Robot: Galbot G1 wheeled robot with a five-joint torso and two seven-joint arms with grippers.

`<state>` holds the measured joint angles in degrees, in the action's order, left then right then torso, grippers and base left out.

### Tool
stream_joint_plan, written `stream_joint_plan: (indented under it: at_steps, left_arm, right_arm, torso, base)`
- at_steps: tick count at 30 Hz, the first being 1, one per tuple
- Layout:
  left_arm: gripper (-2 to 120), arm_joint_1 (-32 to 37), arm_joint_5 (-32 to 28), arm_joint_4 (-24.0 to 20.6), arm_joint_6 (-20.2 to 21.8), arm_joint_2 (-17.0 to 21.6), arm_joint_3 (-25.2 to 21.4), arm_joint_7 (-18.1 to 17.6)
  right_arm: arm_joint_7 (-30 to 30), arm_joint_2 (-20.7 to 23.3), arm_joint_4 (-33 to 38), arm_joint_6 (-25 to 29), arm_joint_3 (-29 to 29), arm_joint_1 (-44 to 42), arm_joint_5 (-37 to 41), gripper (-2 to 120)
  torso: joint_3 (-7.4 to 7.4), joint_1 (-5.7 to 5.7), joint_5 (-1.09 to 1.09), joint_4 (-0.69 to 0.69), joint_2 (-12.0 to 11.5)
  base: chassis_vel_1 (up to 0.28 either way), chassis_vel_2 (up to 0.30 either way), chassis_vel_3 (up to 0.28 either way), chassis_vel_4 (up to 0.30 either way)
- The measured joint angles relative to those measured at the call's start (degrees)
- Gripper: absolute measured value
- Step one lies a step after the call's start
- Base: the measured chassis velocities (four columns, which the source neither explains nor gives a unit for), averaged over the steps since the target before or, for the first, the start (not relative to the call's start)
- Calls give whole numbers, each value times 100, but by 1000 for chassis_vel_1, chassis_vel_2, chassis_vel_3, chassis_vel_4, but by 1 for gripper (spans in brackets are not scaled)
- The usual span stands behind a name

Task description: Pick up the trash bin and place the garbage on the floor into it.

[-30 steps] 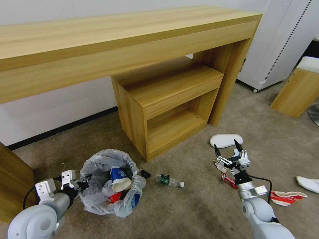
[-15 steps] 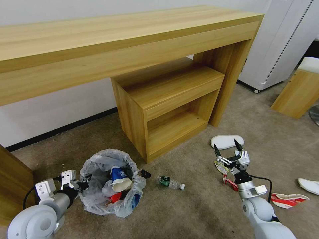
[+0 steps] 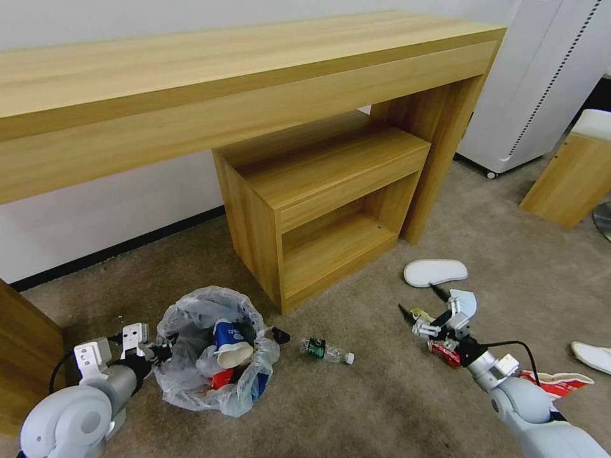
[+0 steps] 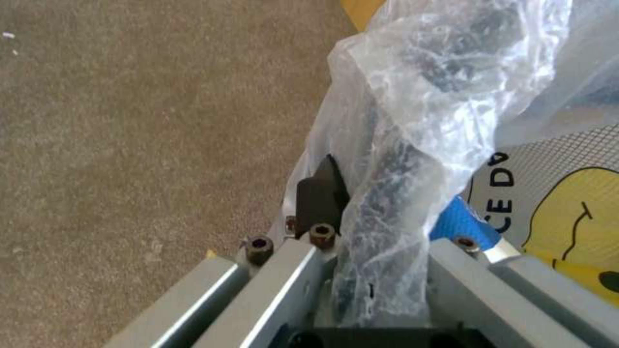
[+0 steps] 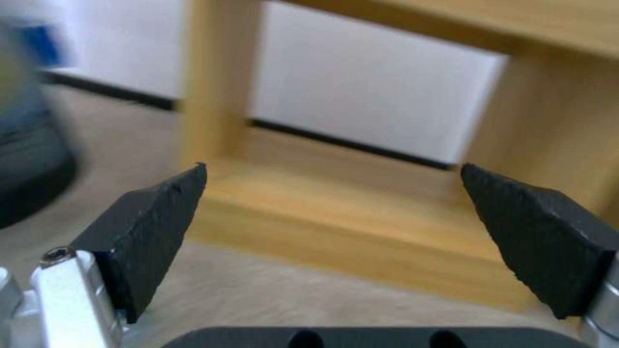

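The left gripper (image 3: 159,351) is clamped on the bagged rim of the trash bin (image 3: 213,359), which sits on the floor (image 3: 382,407) before the wooden cabinet (image 3: 318,203) and already holds a paper cup (image 3: 228,343). The right gripper (image 3: 420,304) hangs spread and empty near a slipper (image 3: 435,271). A small bottle (image 3: 326,348) and red wrappers (image 3: 554,381) are left on the beige carpet in front of the long desk (image 3: 223,89).
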<state>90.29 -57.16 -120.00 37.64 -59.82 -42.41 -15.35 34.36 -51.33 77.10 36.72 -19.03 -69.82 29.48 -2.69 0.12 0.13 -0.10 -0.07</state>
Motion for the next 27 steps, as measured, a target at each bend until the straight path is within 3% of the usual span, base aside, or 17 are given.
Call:
stream_joint_plan:
  at_steps: [5, 16, 24, 27]
  left_arm:
    - [0, 6, 30, 0, 0, -36, 29, 2]
    - [0, -24, 106, 3, 16, -91, 115, 0]
    - [0, -17, 154, 2, 24, -135, 153, -1]
    - [0, -11, 165, -2, 27, -142, 155, -2]
  right_arm:
    - [908, 181, -25, 30, 180, -16, 210, 98]
    - [2035, 342, -17, 132, 170, 63, -109, 89]
    - [2098, 346, -138, 67, 412, 208, -244, 84]
    - [1859, 340, -242, 8, 688, 326, -284, 87]
  torso:
    - [0, 0, 0, 0, 0]
    - [0, 0, -1, 0, 0]
    - [0, 0, -1, 0, 0]
    - [0, 0, 0, 0, 0]
  base:
    - [0, 0, 0, 0]
    - [0, 0, 0, 0]
    - [0, 0, 0, 0]
    - [0, 0, 0, 0]
